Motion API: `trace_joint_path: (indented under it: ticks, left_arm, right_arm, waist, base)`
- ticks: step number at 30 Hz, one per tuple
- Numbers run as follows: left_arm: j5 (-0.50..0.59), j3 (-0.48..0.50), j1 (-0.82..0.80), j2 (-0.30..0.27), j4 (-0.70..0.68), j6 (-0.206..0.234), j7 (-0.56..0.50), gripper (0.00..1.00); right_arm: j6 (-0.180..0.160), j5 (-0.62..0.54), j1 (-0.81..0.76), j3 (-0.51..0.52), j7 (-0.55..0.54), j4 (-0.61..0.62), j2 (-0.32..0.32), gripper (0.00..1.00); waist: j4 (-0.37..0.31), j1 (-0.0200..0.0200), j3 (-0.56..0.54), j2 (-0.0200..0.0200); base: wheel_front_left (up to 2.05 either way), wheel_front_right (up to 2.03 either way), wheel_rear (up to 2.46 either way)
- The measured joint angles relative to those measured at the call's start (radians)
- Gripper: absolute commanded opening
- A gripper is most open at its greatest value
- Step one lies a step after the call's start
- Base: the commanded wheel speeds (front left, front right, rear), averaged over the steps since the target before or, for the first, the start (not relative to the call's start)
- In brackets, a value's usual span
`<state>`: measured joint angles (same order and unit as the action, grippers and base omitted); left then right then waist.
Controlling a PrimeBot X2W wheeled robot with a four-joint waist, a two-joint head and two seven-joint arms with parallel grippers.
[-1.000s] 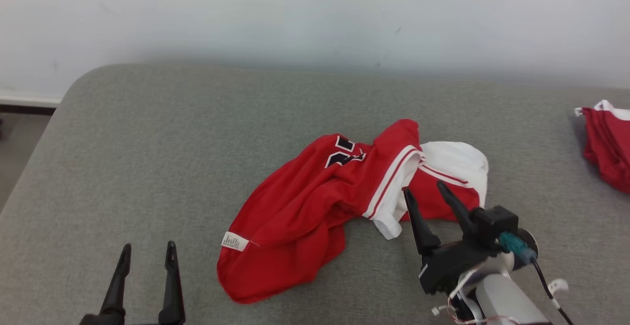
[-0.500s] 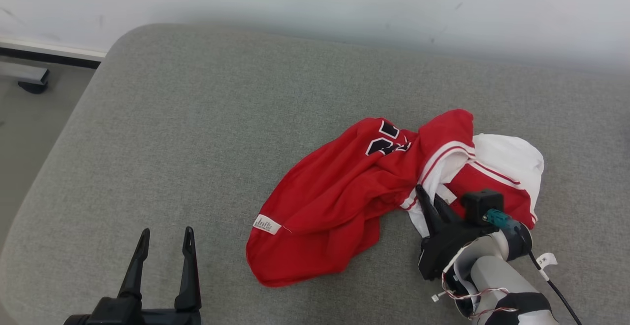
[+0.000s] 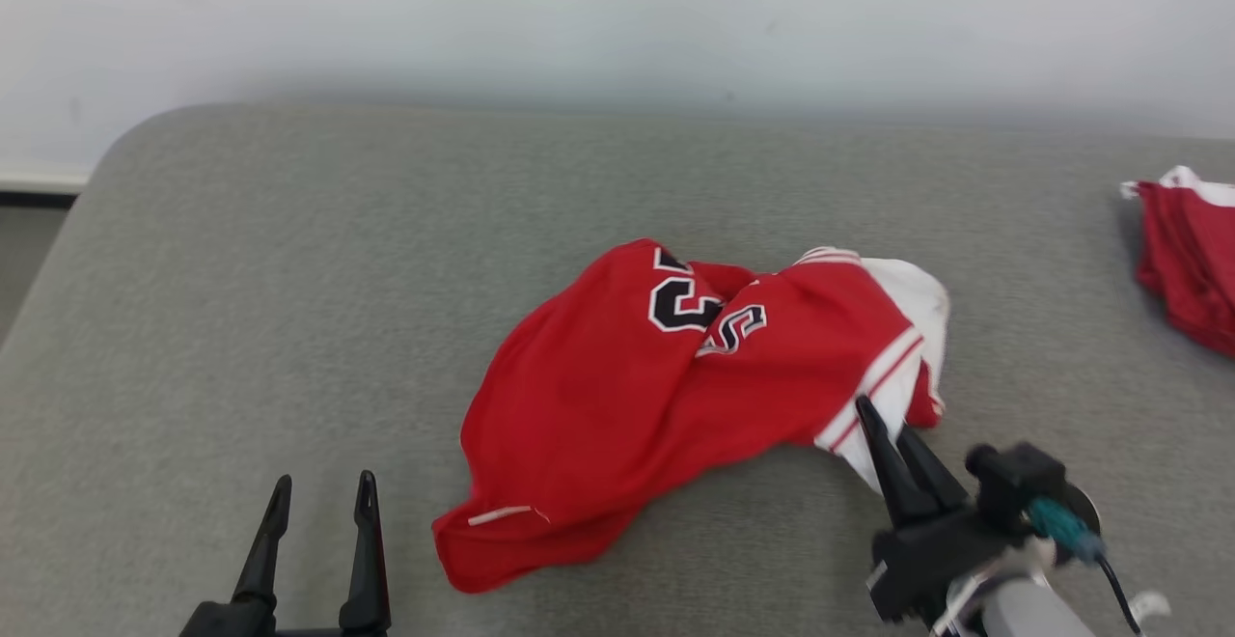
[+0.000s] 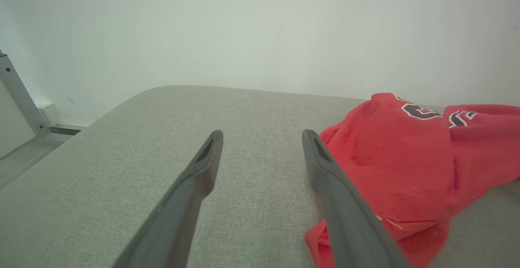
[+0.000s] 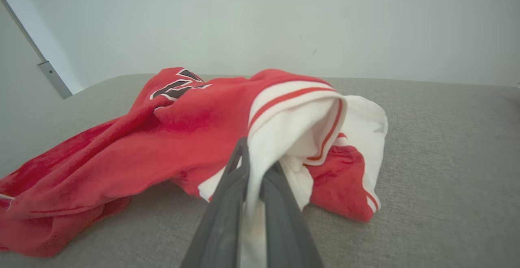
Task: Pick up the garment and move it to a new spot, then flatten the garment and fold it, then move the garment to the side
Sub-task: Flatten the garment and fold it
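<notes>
The garment (image 3: pixel 637 396) is a crumpled red jersey with white striped trim and black lettering, lying mid-table on the grey surface (image 3: pixel 289 280). My right gripper (image 3: pixel 883 429) is shut on the garment's white trimmed edge at its near right end. In the right wrist view the two fingers (image 5: pixel 227 203) pinch a white fold of the garment (image 5: pixel 292 122), which is lifted a little off the surface. My left gripper (image 3: pixel 321 494) stands open at the lower left, apart from the cloth. In the left wrist view its open gripper (image 4: pixel 262 138) has the garment (image 4: pixel 398 154) just to its right.
A second red and white cloth (image 3: pixel 1182 261) lies at the table's far right edge. A pale wall (image 3: pixel 617 19) runs behind the table. The table's rounded left corner (image 3: pixel 125 145) drops off to the floor.
My right gripper went from open to shut on the garment's white edge, and more of the black lettering now shows. The head camera shifted. The left gripper stayed open.
</notes>
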<state>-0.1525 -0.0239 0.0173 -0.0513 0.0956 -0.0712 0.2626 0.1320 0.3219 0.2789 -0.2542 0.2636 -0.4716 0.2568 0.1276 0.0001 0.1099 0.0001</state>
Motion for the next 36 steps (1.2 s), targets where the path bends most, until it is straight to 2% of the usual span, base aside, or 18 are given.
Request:
trace_joint_path:
  ticks: [6, 12, 17, 18, 19, 30, 36]
  left_arm:
    - [-0.008, -0.006, 0.003, 0.001, 0.002, 0.002, 0.0, 1.0]
    - [-0.009, -0.016, 0.003, 0.001, -0.004, 0.011, 0.0, 1.0]
    - [-0.01, -0.014, 0.002, 0.001, -0.003, 0.01, 0.0, 1.0]
    - [-0.01, -0.013, 0.001, 0.001, -0.002, 0.01, 0.0, 1.0]
    - [-0.01, -0.012, 0.0, 0.001, -0.001, 0.01, 0.0, 1.0]
    - [-0.01, -0.003, -0.001, 0.001, 0.007, 0.009, 0.0, 1.0]
    - [-0.01, -0.003, 0.0, 0.001, 0.006, 0.01, 0.0, 1.0]
  right_arm:
    - [0.0, -0.058, -0.212, 0.097, -0.075, 0.227, 0.002, 0.0]
    - [0.0, -0.12, -0.421, 0.171, -0.212, 0.5, -0.05, 0.0]
    - [0.0, -0.138, -0.54, 0.204, -0.29, 0.584, -0.099, 0.0]
    - [0.0, -0.145, -0.55, 0.205, -0.299, 0.587, -0.102, 0.4]
    - [0.0, -0.148, -0.554, 0.208, -0.302, 0.589, -0.104, 1.0]
    - [0.0, -0.136, -0.547, 0.25, -0.285, 0.682, -0.081, 1.0]
    - [0.0, -0.13, -0.458, 0.237, -0.283, 0.662, -0.022, 1.0]
  waist:
    - [-0.078, -0.0001, -0.015, 0.0]
    - [-0.134, -0.0001, -0.015, 0.0]
    - [-0.146, -0.0001, -0.003, 0.0]
    - [-0.147, -0.0001, -0.001, 0.0]
    - [-0.147, -0.0001, 0.0, 0.0]
    - [-0.138, -0.0001, -0.007, 0.0]
    - [-0.129, -0.0001, -0.012, 0.0]
  base:
    - [0.0, 0.0, 0.0]
    - [0.0, 0.0, 0.0]
    - [0.0, 0.0, 0.0]
    - [0.0, 0.0, 0.0]
    - [0.0, 0.0, 0.0]
    - [0.0, 0.0, 0.0]
    - [0.0, 0.0, 0.0]
